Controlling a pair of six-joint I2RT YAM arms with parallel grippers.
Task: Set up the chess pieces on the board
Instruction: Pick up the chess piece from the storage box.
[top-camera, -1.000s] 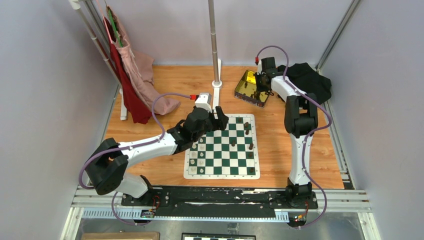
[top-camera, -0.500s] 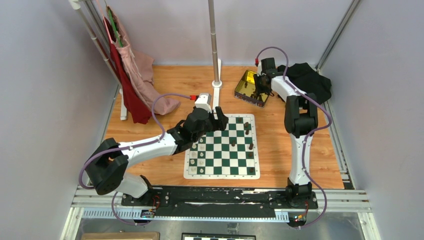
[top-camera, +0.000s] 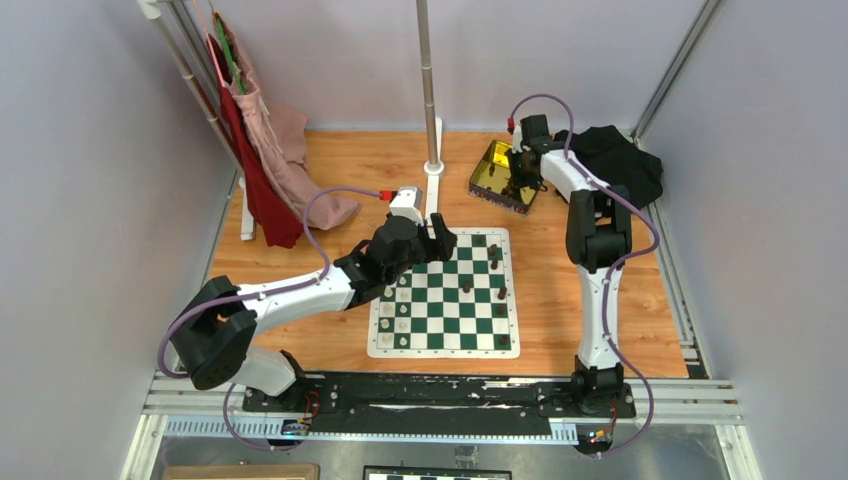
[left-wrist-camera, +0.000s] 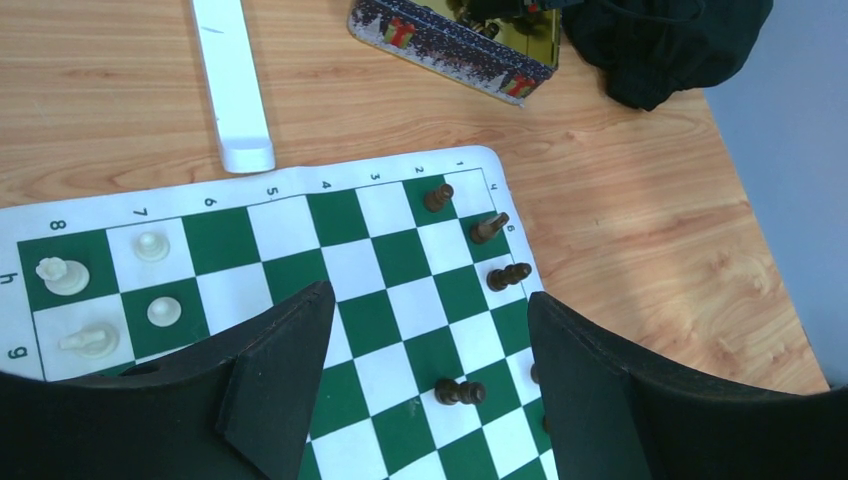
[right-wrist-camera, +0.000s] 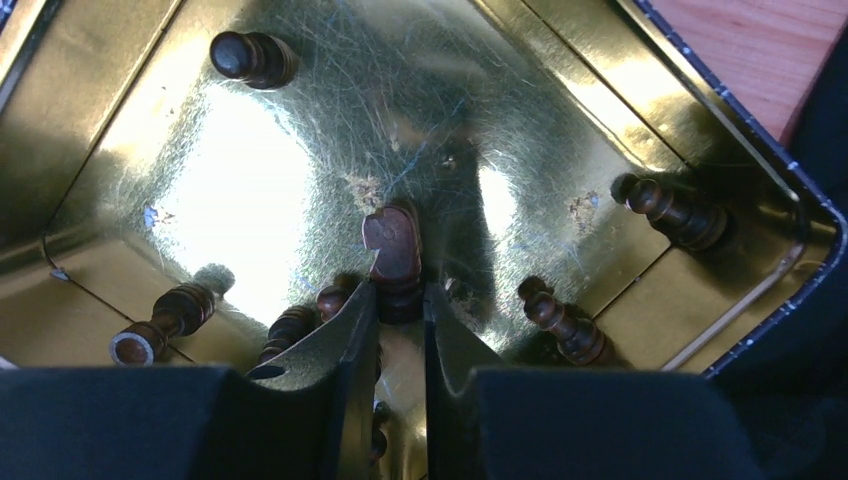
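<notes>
I have my right gripper (right-wrist-camera: 400, 305) pinched on a dark knight (right-wrist-camera: 392, 238) in the gold tin (right-wrist-camera: 250, 170) just beyond the far right corner of the board (top-camera: 443, 346), ready to lift it across, while my left gripper (left-wrist-camera: 430, 297) hangs wide open and empty over the middle of the board's far edge, clear of that path.

In the right wrist view, the right claw (right-wrist-camera: 398, 292) hides the base of the dark piece (right-wrist-camera: 392, 245) between its fingers, along with parts of two more beside it. From above, its tips over the tin (top-camera: 488, 170) are too small to make out. The left claw (left-wrist-camera: 428, 296) covers the near squares of the board (left-wrist-camera: 340, 215), and that view's top edge cuts off the tin.
</notes>
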